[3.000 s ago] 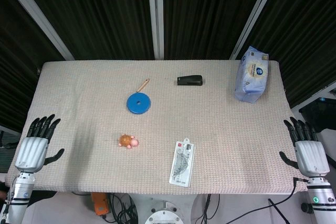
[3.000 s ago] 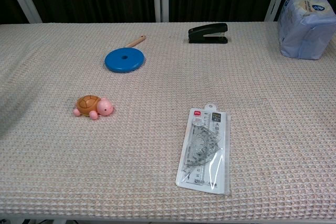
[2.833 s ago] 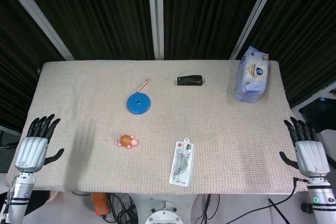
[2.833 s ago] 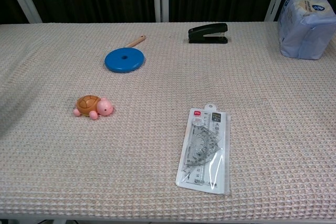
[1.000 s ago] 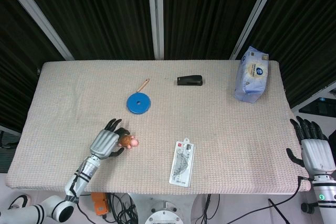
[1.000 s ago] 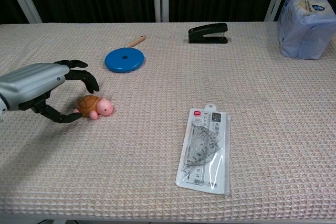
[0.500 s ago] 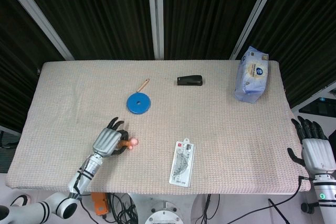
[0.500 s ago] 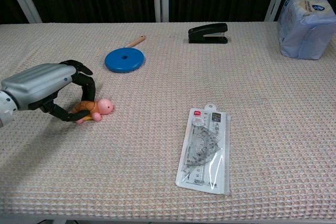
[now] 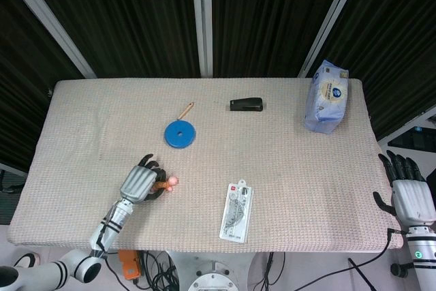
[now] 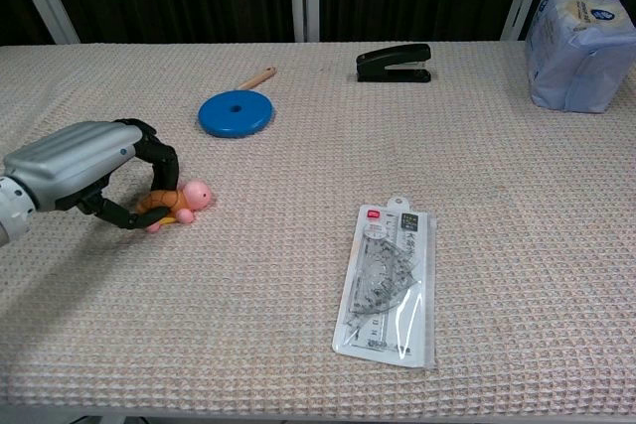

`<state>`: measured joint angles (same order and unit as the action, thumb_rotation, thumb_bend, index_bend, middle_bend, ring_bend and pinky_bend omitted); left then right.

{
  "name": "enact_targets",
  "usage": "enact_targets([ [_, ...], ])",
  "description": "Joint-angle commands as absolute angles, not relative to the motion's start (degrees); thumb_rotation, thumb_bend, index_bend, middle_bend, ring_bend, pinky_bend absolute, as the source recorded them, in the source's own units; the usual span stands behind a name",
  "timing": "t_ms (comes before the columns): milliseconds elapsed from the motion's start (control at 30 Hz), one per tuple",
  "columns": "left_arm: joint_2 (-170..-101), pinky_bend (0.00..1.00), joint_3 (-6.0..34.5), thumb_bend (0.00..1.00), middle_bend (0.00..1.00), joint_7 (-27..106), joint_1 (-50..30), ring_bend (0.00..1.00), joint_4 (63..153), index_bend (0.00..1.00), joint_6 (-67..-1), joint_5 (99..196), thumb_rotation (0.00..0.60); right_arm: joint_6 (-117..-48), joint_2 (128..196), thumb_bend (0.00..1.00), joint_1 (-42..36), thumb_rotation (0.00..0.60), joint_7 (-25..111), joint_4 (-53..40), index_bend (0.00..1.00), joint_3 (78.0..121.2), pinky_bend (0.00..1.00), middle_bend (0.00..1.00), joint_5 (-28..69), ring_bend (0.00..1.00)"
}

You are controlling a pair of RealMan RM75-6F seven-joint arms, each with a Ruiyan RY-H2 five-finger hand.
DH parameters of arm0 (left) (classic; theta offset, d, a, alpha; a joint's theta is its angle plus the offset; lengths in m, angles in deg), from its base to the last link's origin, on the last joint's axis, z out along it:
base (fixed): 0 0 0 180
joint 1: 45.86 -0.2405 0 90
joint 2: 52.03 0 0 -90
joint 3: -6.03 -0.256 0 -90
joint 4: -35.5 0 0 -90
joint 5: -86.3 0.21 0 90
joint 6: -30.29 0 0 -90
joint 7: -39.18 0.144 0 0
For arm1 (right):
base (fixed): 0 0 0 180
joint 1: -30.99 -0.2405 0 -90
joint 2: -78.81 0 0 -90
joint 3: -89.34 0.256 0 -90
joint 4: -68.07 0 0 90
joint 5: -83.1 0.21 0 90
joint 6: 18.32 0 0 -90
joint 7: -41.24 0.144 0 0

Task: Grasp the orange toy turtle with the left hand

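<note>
Now | left robot hand point(image 10: 84, 176) lies low over the worktop point(image 10: 298, 345), palm down, fingers point(image 10: 159, 161) curled around the orange toy turtle point(image 10: 179, 201), pink head poking out | right robot hand point(image 9: 409, 199) off the edge, level, fingers spread, holding nothing

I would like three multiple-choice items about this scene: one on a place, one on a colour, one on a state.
1. Where is the stapler?
A. at the table's far side
B. beside the turtle
C. on the tissue pack

2. What colour is the disc?
A. red
B. blue
C. green

3. What is the left hand doing?
A. lying flat and open
B. gripping the turtle
C. holding the ruler pack

Key: 1 A, the stapler lies far back on the table. 2 B, the disc is blue. 3 B, the left hand has its fingers curled around the turtle.
</note>
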<state>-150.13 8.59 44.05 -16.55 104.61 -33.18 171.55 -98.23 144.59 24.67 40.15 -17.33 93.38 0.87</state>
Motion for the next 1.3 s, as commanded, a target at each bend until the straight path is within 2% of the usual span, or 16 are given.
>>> enact_targets([
  [33,-148.96,0.07,8.55,0.27,0.27,44.81,-16.33,0.04,106.17,0.28,-32.51,170.85,0.600,-98.34,144.54,0.25,24.73,0.600,40.23,-17.33,0.00,93.38,0.00,0.00,0.83,0.00],
  [200,-148.26,0.07,8.75,0.26,0.29,45.11,-16.52,0.04,107.74,0.30,-33.23,170.60,0.600,-98.17,144.48,0.25,24.71,0.600,40.50,-17.16,0.00,93.30,0.00,0.00,0.77,0.00],
  [467,-148.60,0.07,9.06,0.29,0.41,45.37,-16.46,0.06,107.65,0.40,-33.18,169.78,0.600,-97.58,144.76,0.25,24.47,0.600,40.32,-16.97,0.00,93.26,0.00,0.00,1.00,0.00],
  [733,-150.73,0.12,9.62,0.35,0.63,45.31,-16.45,0.25,104.94,0.62,-33.22,168.66,0.600,-97.28,144.74,0.25,24.47,0.600,40.13,-17.00,0.00,93.30,0.00,0.00,1.42,0.00],
  [933,-152.09,0.17,9.98,0.36,0.75,46.15,-16.83,0.37,103.22,0.74,-34.63,168.43,0.600,-97.17,144.87,0.25,24.47,0.600,40.37,-16.72,0.00,93.29,0.00,0.00,1.51,0.00],
  [1000,-152.12,0.17,10.03,0.37,0.76,45.70,-16.83,0.38,103.23,0.75,-35.00,168.68,0.600,-97.18,144.87,0.25,24.48,0.600,40.47,-16.67,0.00,93.30,0.00,0.00,1.52,0.00],
  [1067,-151.87,0.16,9.86,0.34,0.72,44.49,-16.84,0.36,103.31,0.71,-35.67,169.51,0.600,-97.20,144.81,0.25,24.48,0.600,40.62,-16.67,0.00,93.32,0.00,0.00,1.49,0.00],
  [1100,-151.44,0.15,9.47,0.32,0.64,44.11,-16.79,0.31,103.40,0.64,-35.54,169.94,0.600,-97.21,144.77,0.25,24.47,0.600,40.69,-16.69,0.00,93.31,0.00,0.00,1.43,0.00],
  [1133,-150.25,0.12,8.63,0.28,0.52,43.94,-16.59,0.23,104.23,0.53,-34.29,170.22,0.600,-97.25,144.73,0.25,24.47,0.600,40.79,-16.67,0.00,93.31,0.00,0.00,1.35,0.00],
  [1200,-148.17,0.05,8.02,0.21,0.19,44.46,-16.44,0.06,106.30,0.25,-33.48,170.49,0.600,-97.30,144.74,0.25,24.48,0.600,40.91,-16.62,0.00,93.30,0.00,0.00,1.30,0.00],
  [1233,-147.46,0.02,8.12,0.19,0.07,45.31,-16.81,0.01,107.00,0.15,-34.68,170.78,0.600,-97.32,144.78,0.25,24.50,0.600,41.00,-16.56,0.00,93.30,0.00,0.00,1.30,0.00],
  [1267,-146.98,0.01,8.19,0.18,0.01,46.08,-17.25,0.00,107.42,0.11,-35.66,170.81,0.600,-97.35,144.82,0.25,24.52,0.600,41.06,-16.53,0.00,93.29,0.00,0.00,1.29,0.00],
  [1300,-146.42,0.01,8.29,0.18,0.00,47.09,-17.75,0.00,107.89,0.10,-36.48,170.57,0.600,-97.35,144.83,0.25,24.54,0.600,41.06,-16.60,0.00,93.27,0.00,0.00,1.29,0.00],
])
